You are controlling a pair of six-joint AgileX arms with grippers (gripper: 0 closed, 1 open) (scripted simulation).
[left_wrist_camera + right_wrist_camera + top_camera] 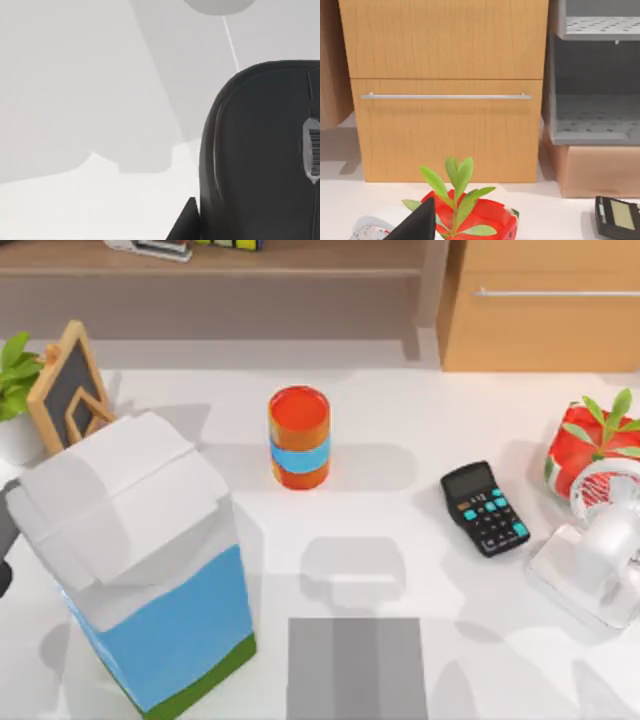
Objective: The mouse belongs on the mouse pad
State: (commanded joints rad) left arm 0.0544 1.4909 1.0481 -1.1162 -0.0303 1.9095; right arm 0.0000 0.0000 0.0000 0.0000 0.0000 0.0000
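The mouse filled the lower right of the left wrist view, close under that camera; the left gripper was grasping it. The mouse pad lay at the bottom centre of the top view, below the orange can and left of the calculator.

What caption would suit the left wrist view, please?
Close view of the dark mouse held above the white table.

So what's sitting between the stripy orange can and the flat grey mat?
Nothing: from the orange can with a blue band down to the flat grey mouse pad, the top view shows bare white table with soft shadows.
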